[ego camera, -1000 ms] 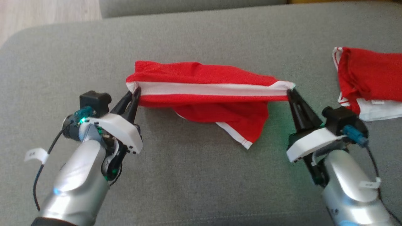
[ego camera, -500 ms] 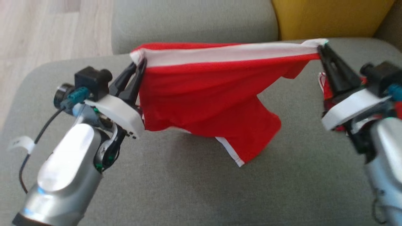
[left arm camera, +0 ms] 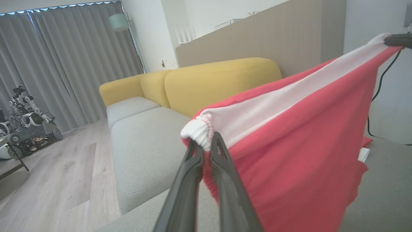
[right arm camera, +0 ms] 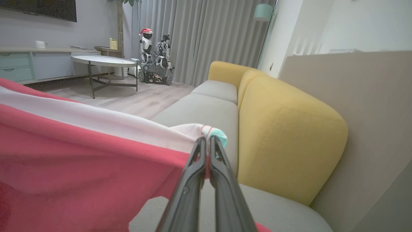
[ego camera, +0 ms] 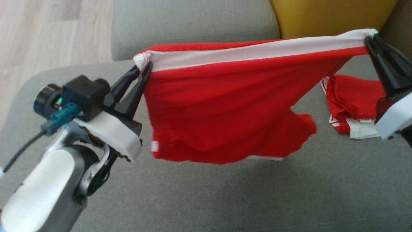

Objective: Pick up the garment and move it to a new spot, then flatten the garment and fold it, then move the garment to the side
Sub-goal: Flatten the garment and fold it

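The garment is red with a white waistband and hangs stretched in the air above the grey sofa seat. My left gripper is shut on its left waistband corner. My right gripper is shut on the right corner, held higher. The lower hem dangles just over the cushion. In the left wrist view the fingers pinch the white band of the garment. In the right wrist view my gripper clamps the band's end of the garment.
A second red and white garment lies folded on the seat at the right. A yellow back cushion stands behind, and wood floor lies off the sofa's left end. A round table stands far off.
Both grippers have lifted the garment off the seat and it now hangs spread between them. The right end rose higher. The camera has also tilted, bringing the yellow cushion into view.
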